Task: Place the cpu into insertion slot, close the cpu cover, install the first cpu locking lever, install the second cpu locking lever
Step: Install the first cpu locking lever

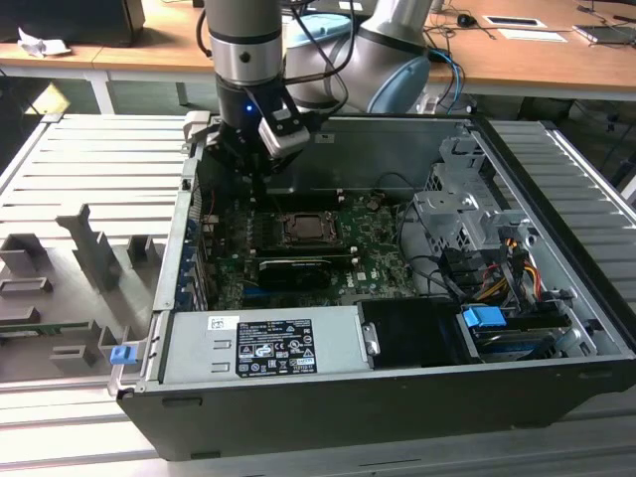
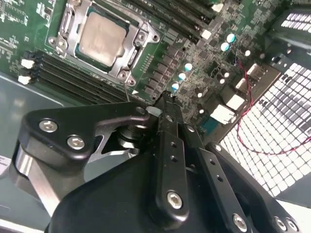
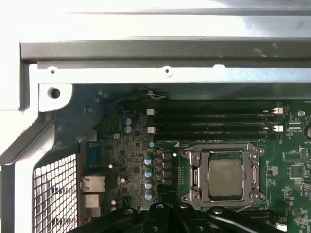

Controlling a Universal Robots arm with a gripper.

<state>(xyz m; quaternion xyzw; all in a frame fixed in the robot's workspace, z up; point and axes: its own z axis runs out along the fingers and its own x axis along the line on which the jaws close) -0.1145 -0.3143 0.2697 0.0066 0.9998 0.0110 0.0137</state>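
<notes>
1. Well, my own hand (image 2: 167, 97) blocks much of the second wrist view. Its black links and fingers (image 2: 167, 145) cover the near part of the green board (image 2: 204, 63), and the hand's body is cut off by the picture's edge.
2. In the first wrist view the hand (image 3: 160, 208) is cut off too, so that little more than its dark tips pokes in.
3. My fingers are drawn together with the tips meeting, and I see nothing between them.
4. In the exterior view the hand (image 1: 256, 181) hangs inside the open computer case (image 1: 397, 417). It is over the board toward the exterior view's left of the chip (image 1: 301, 229) and apart from it.
5. The chip (image 2: 102, 39) is a flat square with a dull silver-grey top. It lies level on the board, just beside the long black memory slots (image 3: 214, 119).
6. The cover (image 3: 255, 172), a thin silver frame, lies flat around the chip (image 3: 226, 177), which shows through its window. The slot is hidden beneath chip and frame.
7. From the exterior view the chip is too small to show its edges clearly. A long black card (image 1: 293, 270) lies near it.
8. The case stands on a ribbed grey bench (image 1: 89, 159).
</notes>
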